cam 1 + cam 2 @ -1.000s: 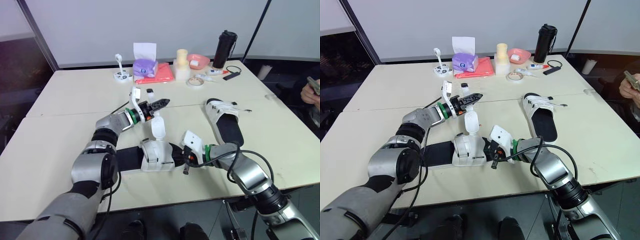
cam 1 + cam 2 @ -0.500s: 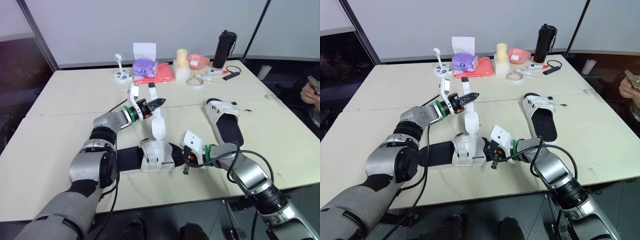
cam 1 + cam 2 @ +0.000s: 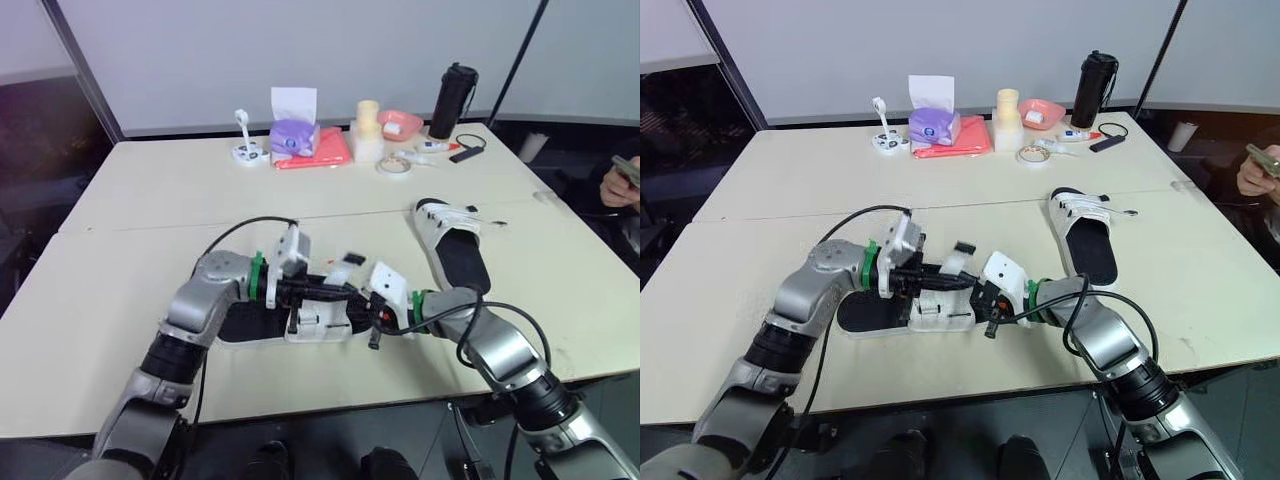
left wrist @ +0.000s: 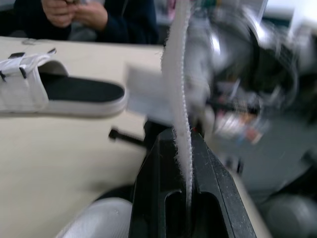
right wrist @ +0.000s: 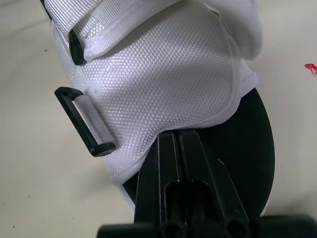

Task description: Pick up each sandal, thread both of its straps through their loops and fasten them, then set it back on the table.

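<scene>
Left wrist view: the left gripper (image 4: 187, 139) pinches a white strap (image 4: 176, 69) seen edge-on, and everything behind it is smeared. The right gripper (image 5: 174, 136), fingers pressed together, nips the rim of the near sandal (image 3: 320, 325), its tips in plain view at the edge of the white upper. The second sandal (image 3: 455, 250) lies well apart on the pale table (image 3: 150, 190). A pink bowl (image 3: 398, 123) by the far edge holds something white I can't make out.
</scene>
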You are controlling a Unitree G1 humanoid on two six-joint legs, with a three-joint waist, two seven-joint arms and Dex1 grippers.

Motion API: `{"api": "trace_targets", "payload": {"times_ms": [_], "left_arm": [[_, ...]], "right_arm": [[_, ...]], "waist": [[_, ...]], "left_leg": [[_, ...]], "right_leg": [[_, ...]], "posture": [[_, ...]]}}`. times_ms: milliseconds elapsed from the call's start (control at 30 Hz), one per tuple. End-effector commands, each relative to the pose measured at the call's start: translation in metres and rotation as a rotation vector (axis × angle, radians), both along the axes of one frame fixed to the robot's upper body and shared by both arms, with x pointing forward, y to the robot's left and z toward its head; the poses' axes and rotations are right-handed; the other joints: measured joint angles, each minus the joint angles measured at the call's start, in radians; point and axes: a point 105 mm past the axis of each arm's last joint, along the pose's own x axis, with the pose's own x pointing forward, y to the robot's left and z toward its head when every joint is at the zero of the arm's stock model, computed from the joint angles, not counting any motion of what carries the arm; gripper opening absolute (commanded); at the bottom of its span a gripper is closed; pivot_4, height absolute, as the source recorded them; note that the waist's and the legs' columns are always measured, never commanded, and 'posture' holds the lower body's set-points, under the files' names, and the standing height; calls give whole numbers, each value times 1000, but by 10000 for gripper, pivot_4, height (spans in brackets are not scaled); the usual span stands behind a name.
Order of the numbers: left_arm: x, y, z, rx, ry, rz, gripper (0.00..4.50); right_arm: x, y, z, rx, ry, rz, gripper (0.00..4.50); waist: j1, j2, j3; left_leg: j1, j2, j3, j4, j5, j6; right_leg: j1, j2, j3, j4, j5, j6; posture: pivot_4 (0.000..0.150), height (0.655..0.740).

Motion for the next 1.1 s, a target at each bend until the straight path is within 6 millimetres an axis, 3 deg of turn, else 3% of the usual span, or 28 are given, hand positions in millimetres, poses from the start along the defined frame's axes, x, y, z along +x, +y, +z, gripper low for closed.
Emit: {"api": "trace_targets", "payload": {"times_ms": [33,233,433,700,800,1033,1100], "left_arm": [[-11,-7,12,3,-221,-62,524],[-15,-4,7,34,-418,-112,524],[-25,-3,5,56,-461,-159,524],[-38,-3,9,39,-315,-155,524],[-43,-2,8,51,-246,-153,9414],[-53,8,10,88,-109,-178,44166],[-55,11,15,88,-64,-188,44739]], "right_arm": [[-4,-5,-16,-43,59,-9,0],[-4,-5,-18,-51,61,-4,0],[-3,-6,-19,-56,63,0,0],[-1,-7,-19,-66,56,5,0],[-1,-6,-19,-66,56,6,0],[1,-6,-19,-67,56,11,0],[2,-6,-19,-67,56,13,0]], "waist": [[-1,0,0],[-2,0,0],[-3,0,0],[-5,0,0],[-6,0,0],[-5,0,0],[-5,0,0]], "left_leg": [[0,0,0,0,0,0],[0,0,0,-1,0,0],[0,0,0,-1,0,1],[0,0,0,-1,0,1],[0,0,0,-1,-1,1],[3,0,-1,-1,-1,1],[3,0,-1,-1,-1,1]], "right_leg": [[0,0,0,0,0,0],[0,0,0,0,0,0],[0,0,0,0,0,0],[0,0,-1,0,0,1],[0,0,-1,0,-1,1],[3,0,-1,0,-1,1],[3,0,-1,0,-1,1]], "posture": [[1500,7400],[1500,7400],[1500,7400],[1500,7400],[1500,7400],[1500,7400],[1500,7400]]}}
